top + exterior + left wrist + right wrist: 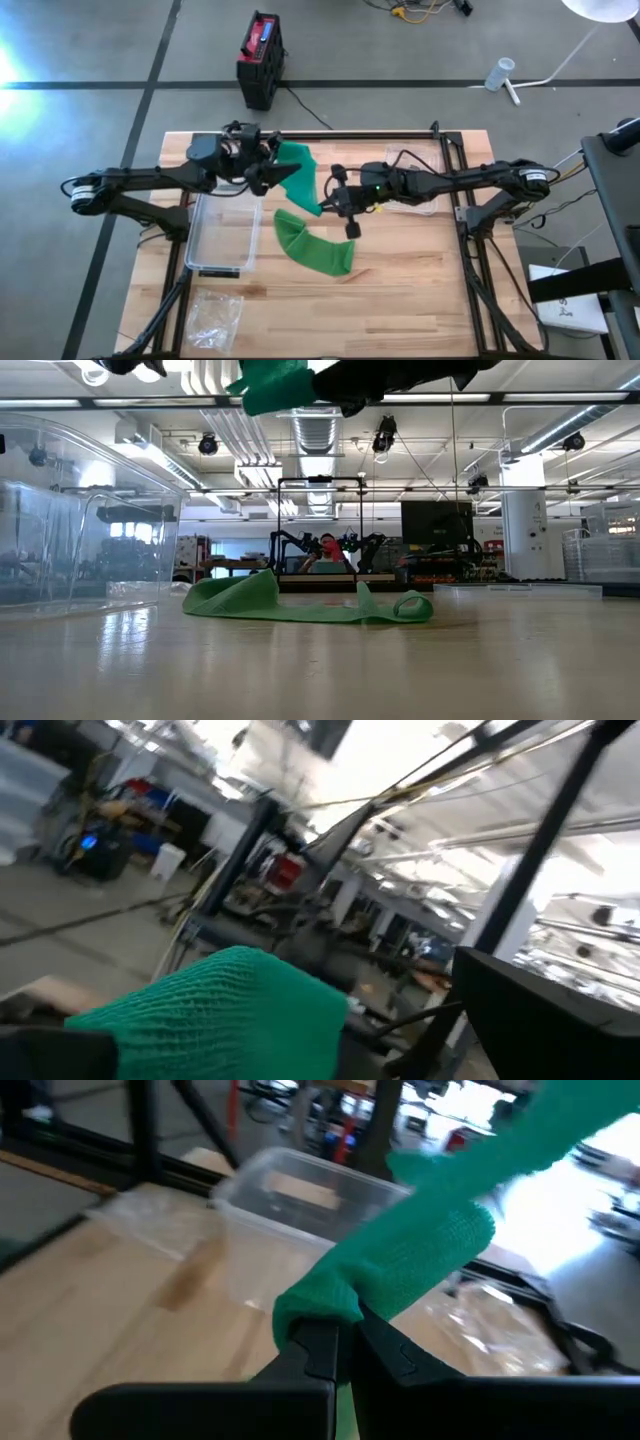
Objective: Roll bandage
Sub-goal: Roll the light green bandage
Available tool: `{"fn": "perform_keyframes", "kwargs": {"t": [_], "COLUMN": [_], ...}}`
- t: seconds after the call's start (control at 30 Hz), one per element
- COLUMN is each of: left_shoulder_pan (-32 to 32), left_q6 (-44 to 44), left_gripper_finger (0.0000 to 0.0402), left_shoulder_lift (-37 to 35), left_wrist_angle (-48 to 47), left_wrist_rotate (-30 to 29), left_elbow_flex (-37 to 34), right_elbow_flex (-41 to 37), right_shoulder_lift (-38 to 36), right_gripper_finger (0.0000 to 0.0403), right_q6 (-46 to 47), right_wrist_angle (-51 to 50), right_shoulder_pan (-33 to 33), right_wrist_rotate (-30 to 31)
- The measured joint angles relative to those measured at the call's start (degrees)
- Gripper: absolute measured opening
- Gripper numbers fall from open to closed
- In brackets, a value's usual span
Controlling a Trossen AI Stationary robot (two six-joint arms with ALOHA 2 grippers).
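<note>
Right hand (345, 1342) clamped on green bandage (313, 243) (left hand (262, 168) spread apart).

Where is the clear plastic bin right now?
In the high view, the clear plastic bin sits left of centre on the table, under the left arm, left of the green bandage.

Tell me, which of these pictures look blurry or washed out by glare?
Left wrist view: smeared throughout, bright ceiling washing out the top, though the green bandage reads. Right wrist view: bandage soft-edged, background overexposed. High view: glare flares at its left edge. Low view: sharp; the wooden table shows a sheen.
</note>
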Motion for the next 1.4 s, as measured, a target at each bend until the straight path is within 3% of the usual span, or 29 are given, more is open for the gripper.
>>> {"fn": "perform_keyframes", "kwargs": {"t": [0.13,0.37,0.47,0.83,1.03,1.13,1.27,1.4], "left_shoulder_pan": [2.3,5.1,5.0,5.1,5.0,4.7,4.1,2.6], "left_q6": [-0.3,6.4,10.6,27.2,28.0,28.5,28.1,23.5], "left_gripper_finger": [0.0359,0.0353,0.0348,0.0333,0.0327,0.0328,0.0329,0.0329], "left_shoulder_lift": [2.0,3.4,3.3,1.1,-0.1,-1.6,-3.6,-4.1], "left_wrist_angle": [-3.1,-9.6,-15.4,-39.1,-41.4,-41.1,-31.6,-11.1], "left_wrist_rotate": [5.3,28.8,35.2,33.8,32.2,27.9,22.9,22.7], "left_elbow_flex": [0.0,0.0,0.0,-0.4,-2.3,-3.4,-6.6,-11.2], "right_elbow_flex": [0.1,3.0,4.2,7.1,7.3,7.3,7.3,7.3], "right_shoulder_lift": [-0.1,-0.1,-0.1,-2.6,-7.6,-11.1,-14.5,-15.4], "right_gripper_finger": [0.0003,0.0003,0.0003,0.0003,0.0003,0.0003,0.0003,0.0003], "right_q6": [0.9,3.2,4.7,7.1,10.3,10.3,11.4,12.0], "right_wrist_angle": [0.0,-4.1,-4.1,-8.7,-11.7,-13.9,-13.6,-13.5], "right_shoulder_pan": [0.0,0.1,0.1,0.7,0.7,0.7,0.6,0.7], "right_wrist_rotate": [-4.3,-16.5,-22.8,-24.9,-23.5,-19.5,-15.9,-10.8]}}
